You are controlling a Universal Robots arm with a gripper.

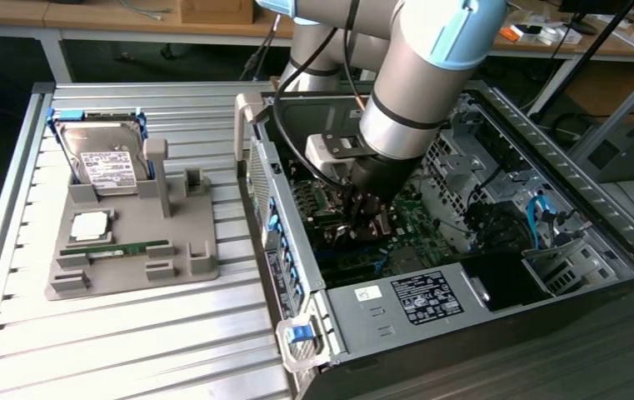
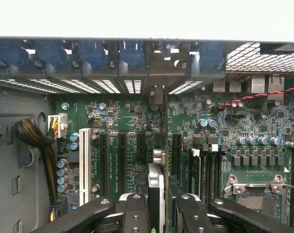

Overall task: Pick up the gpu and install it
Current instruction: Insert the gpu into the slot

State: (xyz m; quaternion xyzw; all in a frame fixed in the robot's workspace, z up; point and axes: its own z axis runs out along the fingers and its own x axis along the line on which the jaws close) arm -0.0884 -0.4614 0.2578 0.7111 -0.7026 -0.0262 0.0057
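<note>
Misalignment worries me: my gripper [image 2: 156, 206], clamped on the thin green-and-dark gpu card [image 2: 155, 187], could jam it beside the black motherboard slot [image 2: 176, 155].

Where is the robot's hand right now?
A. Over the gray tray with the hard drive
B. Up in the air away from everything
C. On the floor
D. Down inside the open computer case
D: in the exterior view the hand reaches down into the open computer case, just above the green motherboard, away from the gray tray.
</note>
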